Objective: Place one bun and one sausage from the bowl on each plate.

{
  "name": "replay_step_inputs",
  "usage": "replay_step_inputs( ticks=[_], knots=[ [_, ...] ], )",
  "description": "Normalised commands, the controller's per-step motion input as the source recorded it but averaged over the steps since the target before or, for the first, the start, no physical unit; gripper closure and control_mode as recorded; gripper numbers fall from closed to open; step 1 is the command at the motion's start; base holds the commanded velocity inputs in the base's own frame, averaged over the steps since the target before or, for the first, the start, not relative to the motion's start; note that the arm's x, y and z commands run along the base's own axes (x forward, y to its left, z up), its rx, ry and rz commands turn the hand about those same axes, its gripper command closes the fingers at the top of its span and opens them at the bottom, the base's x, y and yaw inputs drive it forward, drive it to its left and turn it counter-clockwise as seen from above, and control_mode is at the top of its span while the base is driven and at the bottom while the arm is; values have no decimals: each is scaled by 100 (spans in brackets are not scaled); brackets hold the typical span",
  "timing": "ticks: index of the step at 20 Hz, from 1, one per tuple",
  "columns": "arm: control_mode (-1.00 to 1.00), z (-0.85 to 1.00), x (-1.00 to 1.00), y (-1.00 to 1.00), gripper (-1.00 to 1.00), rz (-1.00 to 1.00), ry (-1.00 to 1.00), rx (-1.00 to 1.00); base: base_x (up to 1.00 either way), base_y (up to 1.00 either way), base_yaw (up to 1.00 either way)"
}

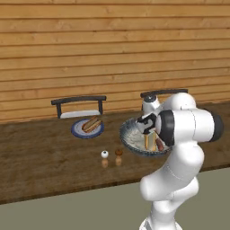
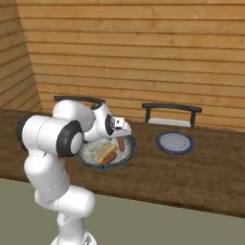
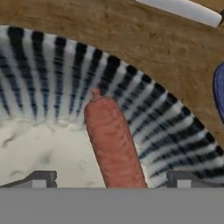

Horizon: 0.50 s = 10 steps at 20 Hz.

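Observation:
The big striped bowl (image 2: 125, 154) stands on the wooden counter, with a bun (image 2: 101, 153) and two sausages in it. One sausage (image 2: 109, 158) lies beside the bun. The other sausage (image 3: 113, 142) leans on the bowl's far wall (image 3: 52, 74). My gripper (image 3: 111, 180) hangs open just over this sausage, one fingertip on each side. To the bowl's right sits a bare blue plate (image 2: 174, 142). A second plate (image 1: 77, 131) to the bowl's left carries a bun with a sausage (image 1: 92, 123).
Salt and pepper shakers (image 1: 104, 155) (image 1: 118, 152) stand in front of the bowl towards the counter's near edge. Two dark chairs (image 1: 78, 105) (image 2: 171, 114) are pushed in behind the counter, under the plank wall. My own arm hides much of the bowl (image 1: 128, 139) in the left base view.

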Motion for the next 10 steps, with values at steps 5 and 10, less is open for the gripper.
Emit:
replay_step_inputs(
  ticks=[5, 10],
  knots=[
    [-100, -41, 10, -28, -100, -2, 0, 0, 0, 0, 0],
    [-100, -9, 6, -25, -100, -4, -1, 0, 0, 0, 0]
  ],
)
